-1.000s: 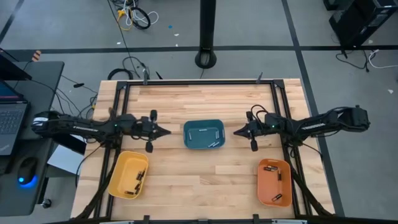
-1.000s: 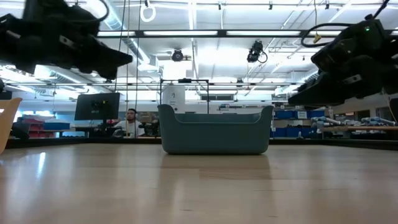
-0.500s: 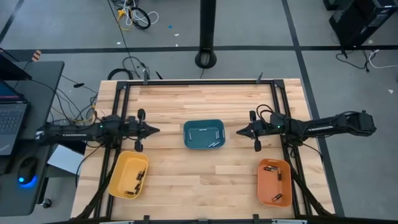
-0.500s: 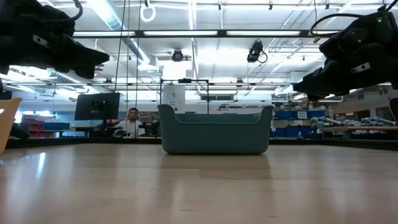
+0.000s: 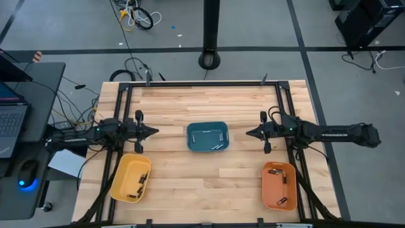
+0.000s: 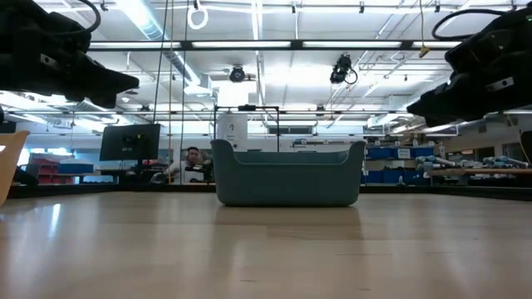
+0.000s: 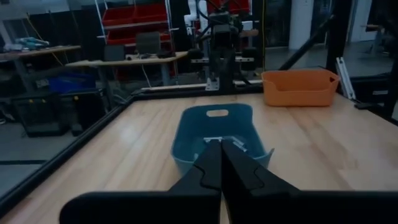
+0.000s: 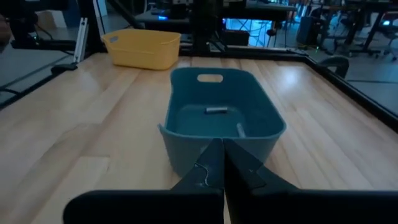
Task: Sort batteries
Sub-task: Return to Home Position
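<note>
A teal tray (image 5: pixel 207 137) stands at the table's middle and holds a few batteries (image 8: pixel 217 110), also seen in the high view (image 5: pixel 217 146). My left gripper (image 5: pixel 155 131) is shut and empty, level, left of the tray, pointing at it; its wrist view shows the closed fingertips (image 7: pixel 219 147). My right gripper (image 5: pixel 247 133) is shut and empty, level, right of the tray, pointing at it (image 8: pixel 219 145). Both hang well above the tabletop in the low view.
A yellow tray (image 5: pixel 130 177) with several batteries (image 5: pixel 141 183) sits near the front left. An orange tray (image 5: pixel 279 185) with batteries (image 5: pixel 283 177) sits near the front right. Bare wood lies between them. A person (image 6: pixel 193 160) sits in the room behind.
My left gripper has drawn back toward the table's left edge, away from the teal tray. My right gripper has drawn back toward the table's right edge. Both have stayed shut and level. The trays have not moved.
</note>
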You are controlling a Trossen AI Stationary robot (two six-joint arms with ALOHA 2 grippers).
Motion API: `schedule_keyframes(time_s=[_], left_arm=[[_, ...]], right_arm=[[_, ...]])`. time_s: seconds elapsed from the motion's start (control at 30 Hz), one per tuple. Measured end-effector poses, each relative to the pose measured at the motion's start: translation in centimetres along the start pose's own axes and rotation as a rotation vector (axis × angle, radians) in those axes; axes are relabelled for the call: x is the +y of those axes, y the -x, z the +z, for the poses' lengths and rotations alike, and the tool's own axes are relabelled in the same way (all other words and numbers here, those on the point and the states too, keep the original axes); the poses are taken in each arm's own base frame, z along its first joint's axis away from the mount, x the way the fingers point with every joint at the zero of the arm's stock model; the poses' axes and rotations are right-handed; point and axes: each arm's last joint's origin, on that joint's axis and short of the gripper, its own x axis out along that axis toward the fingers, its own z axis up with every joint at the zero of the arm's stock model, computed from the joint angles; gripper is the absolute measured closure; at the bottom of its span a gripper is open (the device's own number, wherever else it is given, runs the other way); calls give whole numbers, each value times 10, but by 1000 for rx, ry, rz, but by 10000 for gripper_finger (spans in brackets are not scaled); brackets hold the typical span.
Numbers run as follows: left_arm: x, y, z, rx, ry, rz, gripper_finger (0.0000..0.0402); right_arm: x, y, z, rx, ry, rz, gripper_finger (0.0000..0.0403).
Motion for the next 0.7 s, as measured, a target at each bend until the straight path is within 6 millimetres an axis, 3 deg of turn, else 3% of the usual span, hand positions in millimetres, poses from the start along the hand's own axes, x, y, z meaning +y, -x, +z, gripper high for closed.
schedule_keyframes(time_s=[0.33,0.5,0.7], left_arm=[[0,1,1,34,16,3,396],[0,2,2,60,7,4,396],[4,-1,2,-64,-19,99,396]], right_arm=[[3,26,15,-191,114,-50,398],[2,26,15,-227,113,-73,398],[-2,28,21,-280,81,-133,398]])
